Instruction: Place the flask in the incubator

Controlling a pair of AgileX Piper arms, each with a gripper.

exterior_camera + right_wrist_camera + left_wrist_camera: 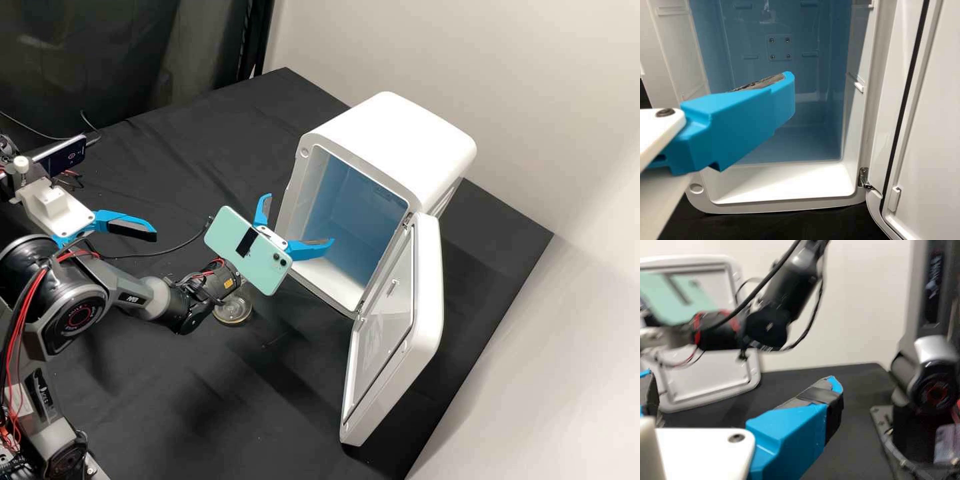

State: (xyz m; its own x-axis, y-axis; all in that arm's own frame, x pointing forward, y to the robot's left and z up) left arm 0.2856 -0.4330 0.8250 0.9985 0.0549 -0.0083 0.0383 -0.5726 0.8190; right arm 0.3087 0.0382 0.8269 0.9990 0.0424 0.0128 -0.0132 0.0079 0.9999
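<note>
Open white box incubator (400, 143); clear flask (233, 311) not yet lifted off black surface (200, 153); right pincer (298, 220), left pincer (127, 230) apart, empty

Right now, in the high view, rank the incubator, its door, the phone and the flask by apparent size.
Incubator, door, phone, flask. The right arm partly hides the flask, so its full size is unsure.

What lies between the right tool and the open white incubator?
Nothing; that stretch is bare. The high view shows the open right tool at the mouth of the white box-shaped incubator; the right wrist view looks into its blue chamber.
</note>
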